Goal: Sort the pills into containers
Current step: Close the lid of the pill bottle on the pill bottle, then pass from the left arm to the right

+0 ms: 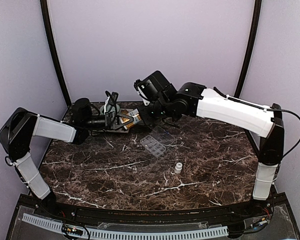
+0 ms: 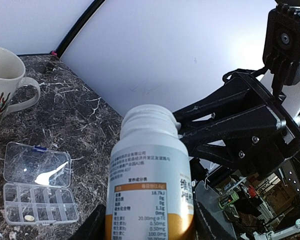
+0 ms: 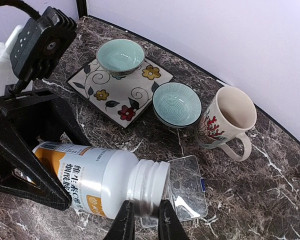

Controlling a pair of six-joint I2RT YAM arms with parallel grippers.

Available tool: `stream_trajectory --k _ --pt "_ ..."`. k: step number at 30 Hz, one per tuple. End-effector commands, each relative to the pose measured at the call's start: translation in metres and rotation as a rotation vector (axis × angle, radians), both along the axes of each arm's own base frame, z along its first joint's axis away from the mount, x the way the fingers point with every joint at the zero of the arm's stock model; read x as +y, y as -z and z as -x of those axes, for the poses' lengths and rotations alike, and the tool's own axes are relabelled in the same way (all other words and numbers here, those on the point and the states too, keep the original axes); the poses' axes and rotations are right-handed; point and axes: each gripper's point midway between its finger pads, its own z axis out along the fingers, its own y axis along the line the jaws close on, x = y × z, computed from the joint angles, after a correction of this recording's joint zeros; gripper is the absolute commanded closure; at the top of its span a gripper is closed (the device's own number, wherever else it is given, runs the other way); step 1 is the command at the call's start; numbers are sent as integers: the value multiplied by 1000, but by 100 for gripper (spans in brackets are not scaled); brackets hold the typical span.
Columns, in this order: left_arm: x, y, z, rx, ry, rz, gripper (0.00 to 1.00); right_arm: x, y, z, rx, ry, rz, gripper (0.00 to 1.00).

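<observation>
A white pill bottle (image 2: 151,165) with an orange label, uncapped, lies nearly level in my left gripper (image 2: 150,222), which is shut on its body; it also shows in the top view (image 1: 128,120) and the right wrist view (image 3: 97,180). The clear organiser box (image 2: 37,200) lies open on the marble with one pale pill (image 2: 28,218) in a compartment. It sits just past the bottle's mouth (image 3: 187,187), mid-table in the top view (image 1: 157,142). My right gripper (image 3: 145,204) sits at the bottle's neck, fingers a narrow gap apart with the bottle's rim between them.
A cream mug (image 3: 227,117) with red flowers stands behind the box. Two pale green bowls (image 3: 121,55) (image 3: 177,103) stand by it, one on a flowered square plate (image 3: 97,85). A small white cap (image 1: 178,168) stands on the marble nearer the front.
</observation>
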Motion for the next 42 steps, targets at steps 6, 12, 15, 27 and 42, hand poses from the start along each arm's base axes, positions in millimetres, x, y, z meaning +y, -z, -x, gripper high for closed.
stream_trajectory --k 6,12,15,27,42 --pt "-3 -47 18 -193 19 69 100 4 -15 13 -15 20 -96 56" --pt "-3 -47 18 -195 24 74 100 -18 -39 12 1 53 -241 42" --pt "-3 -48 20 -200 36 78 100 -35 -51 5 21 83 -338 41" --pt "-8 -50 25 -214 115 91 100 -67 -63 -3 327 -57 -731 38" --pt "-11 -49 27 -199 171 64 100 -35 -57 17 527 -249 -828 38"
